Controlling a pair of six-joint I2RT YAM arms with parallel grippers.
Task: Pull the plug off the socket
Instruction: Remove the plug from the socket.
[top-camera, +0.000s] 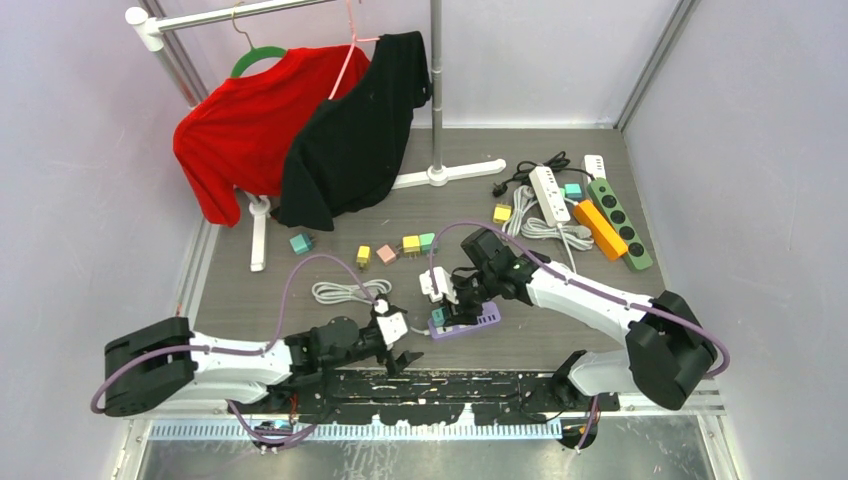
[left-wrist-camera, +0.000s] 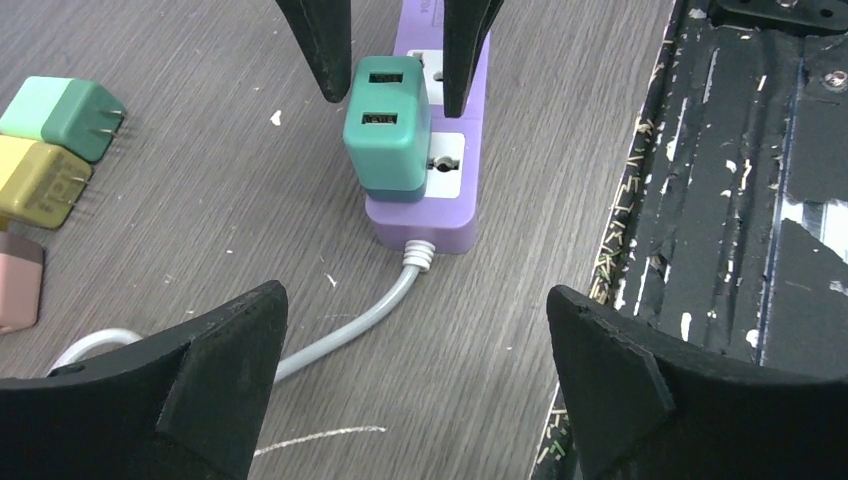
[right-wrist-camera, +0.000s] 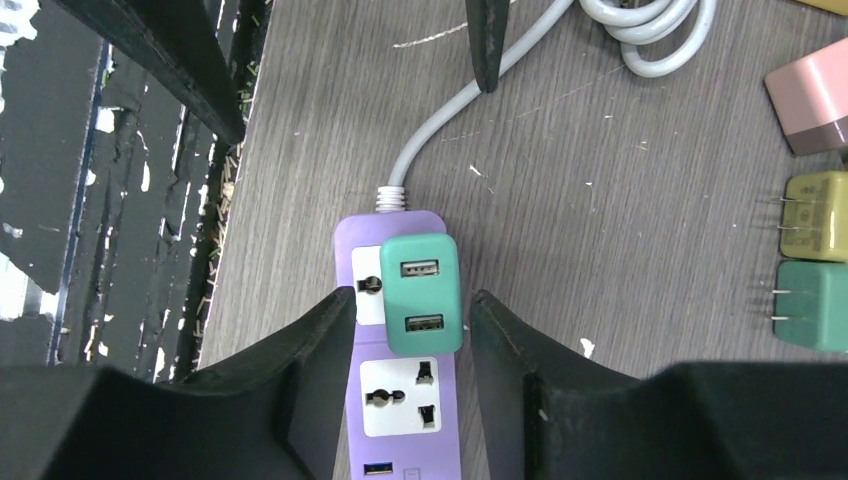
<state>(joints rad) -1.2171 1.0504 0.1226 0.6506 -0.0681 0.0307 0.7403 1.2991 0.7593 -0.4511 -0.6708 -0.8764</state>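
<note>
A purple power strip (top-camera: 470, 323) lies on the grey table near the front, with a teal two-port USB plug (top-camera: 438, 317) seated in its end socket beside the grey cord. My right gripper (top-camera: 447, 292) is half open and closing right above it. In the right wrist view its fingers (right-wrist-camera: 320, 345) straddle the teal plug (right-wrist-camera: 422, 295) with small gaps on both sides, above the strip (right-wrist-camera: 358, 235). My left gripper (top-camera: 400, 347) is open and empty, low over the table just short of the strip's cord end. In its own view, the left gripper (left-wrist-camera: 415, 300) faces the plug (left-wrist-camera: 385, 135) and strip (left-wrist-camera: 455, 215).
The strip's grey cord coils at the left (top-camera: 345, 292). Loose teal, yellow and pink plugs (top-camera: 411, 243) lie behind it. White (top-camera: 549, 193), orange (top-camera: 598, 228) and green (top-camera: 620, 222) power strips lie at the back right. A clothes rack (top-camera: 436, 90) with shirts stands behind. The black base plate (top-camera: 440, 385) runs along the near edge.
</note>
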